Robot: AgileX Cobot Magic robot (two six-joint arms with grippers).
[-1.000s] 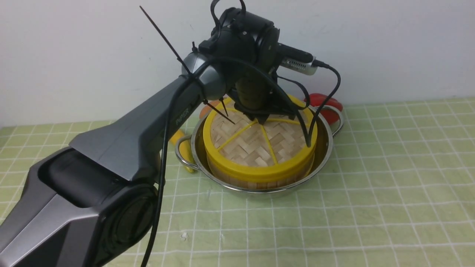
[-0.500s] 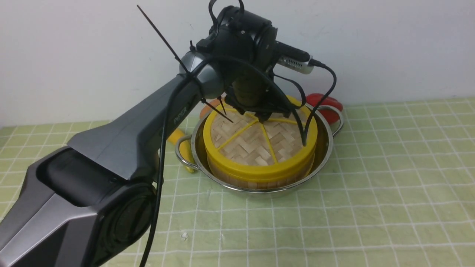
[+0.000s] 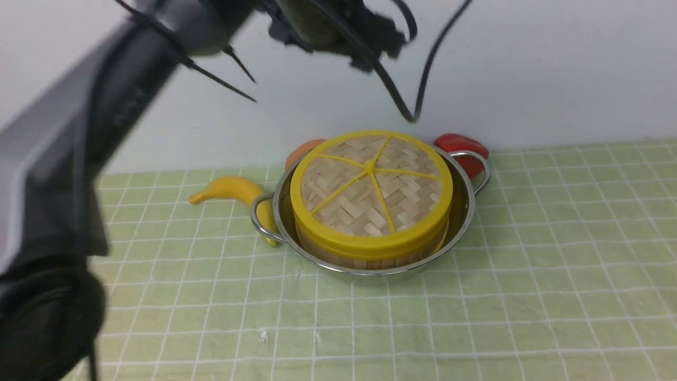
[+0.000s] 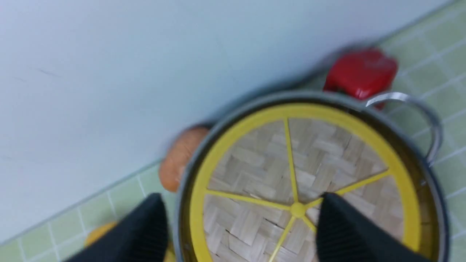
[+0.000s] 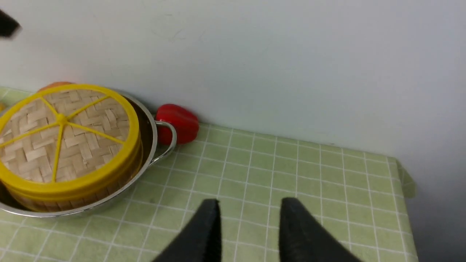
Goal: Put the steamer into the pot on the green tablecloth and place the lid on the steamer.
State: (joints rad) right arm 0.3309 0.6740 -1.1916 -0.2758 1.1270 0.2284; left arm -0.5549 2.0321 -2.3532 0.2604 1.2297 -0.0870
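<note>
The lid (image 3: 370,185) lies flat on the steamer (image 3: 365,260), which stands inside the pot (image 3: 461,211) on the green tablecloth (image 3: 529,264). Only the steamer's bamboo wall shows below the lid; its contents are hidden. My left gripper (image 4: 240,203) is open and empty, well above the lid (image 4: 291,163), not touching it. In the front view it is a blurred dark shape at the top edge (image 3: 333,37). My right gripper (image 5: 251,205) is open and empty, high over bare cloth to the right of the pot (image 5: 147,145); the lid (image 5: 65,131) and steamer (image 5: 72,202) show there too.
A yellow banana (image 3: 227,189) lies against the pot's left handle. An orange toy (image 3: 301,151) and a red pepper (image 3: 460,148) sit behind the pot against the white wall. The cloth's right edge (image 5: 400,174) ends near the wall.
My left gripper has lifted off the lid's hub and risen fast toward the top of the view. The lid stays on the steamer in the pot.
</note>
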